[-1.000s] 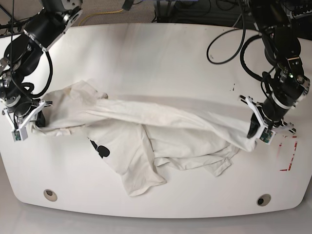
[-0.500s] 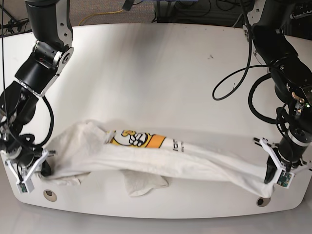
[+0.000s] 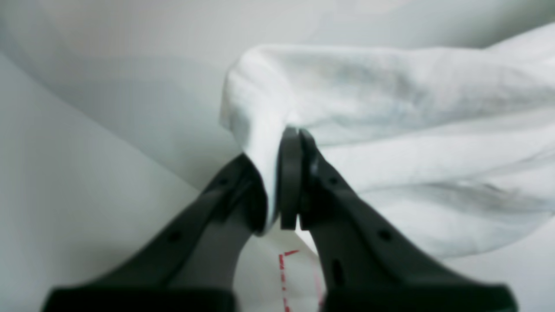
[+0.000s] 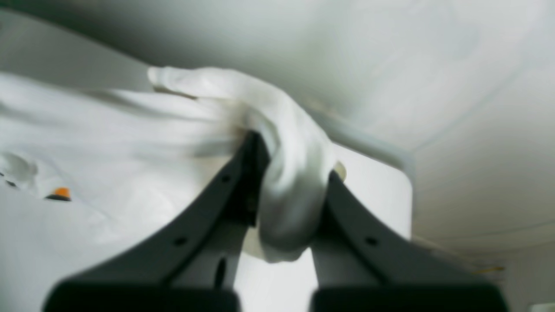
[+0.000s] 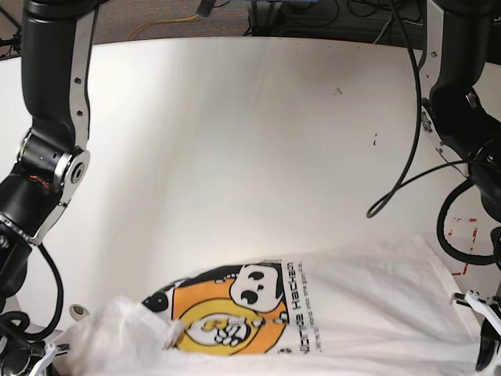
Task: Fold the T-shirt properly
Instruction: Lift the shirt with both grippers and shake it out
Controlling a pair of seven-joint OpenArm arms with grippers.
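Holding the T-shirt [image 5: 329,313] taut w/ graphic up over the worktop's [image 5: 235,133] near edge, left hand [image 3: 282,182] & right hand [image 4: 286,195] each pinched tight on a corner, so lower both evenly, keeping tension to lay it flat w/o wrinkles.

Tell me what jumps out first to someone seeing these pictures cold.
The T-shirt at the near edge of the white table, its orange, yellow and black cartoon graphic facing up. Each wrist view shows black jaws pinched on a bunch of the cloth: the left gripper and the right gripper.
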